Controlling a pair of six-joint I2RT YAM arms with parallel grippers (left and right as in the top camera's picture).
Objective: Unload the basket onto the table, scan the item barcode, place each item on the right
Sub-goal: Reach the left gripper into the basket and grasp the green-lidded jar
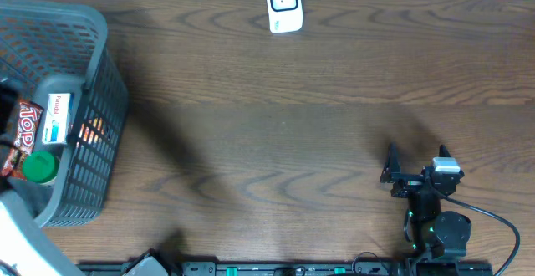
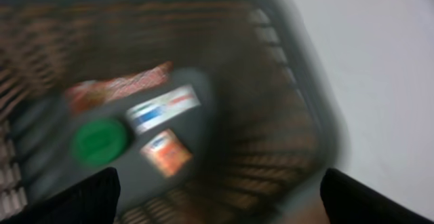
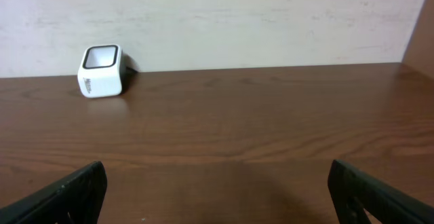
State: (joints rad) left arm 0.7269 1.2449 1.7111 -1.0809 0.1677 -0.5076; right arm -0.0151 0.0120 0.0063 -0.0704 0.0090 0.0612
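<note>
**Left gripper** (image 2: 218, 183): jaws are standing wide apart and empty, hanging over the basket (image 2: 298, 95). We are judging the step in hand to be picking one item for scanning. We are advising a straight descent onto a single item, with the jaws closing across its narrow sides, its barcode face left uncovered, and the lift clearing the mesh wall.

**Right gripper** (image 1: 416, 155): sitting at 4 o'clock on the worktop (image 1: 276, 142), jaws likewise spread and holding nothing, well apart from everything.

**Items:** all are lying inside the basket at 9 o'clock, namely a green lid (image 1: 39, 167), a red packet (image 1: 21, 134) and a labelled grey pack (image 1: 60, 113). We cannot tell which one is meant.

**Scanner** (image 1: 283, 4): standing at 12 o'clock by the far edge.

**Views:**
- The overhead alone is giving the whole layout.
- The blurred left wrist view is showing an orange packet (image 2: 166, 153) just beside the green lid. The overhead is giving only orange glimpses through the mesh.
- The right wrist view is showing the scanner side-on against a pale wall (image 3: 271, 7).
</note>
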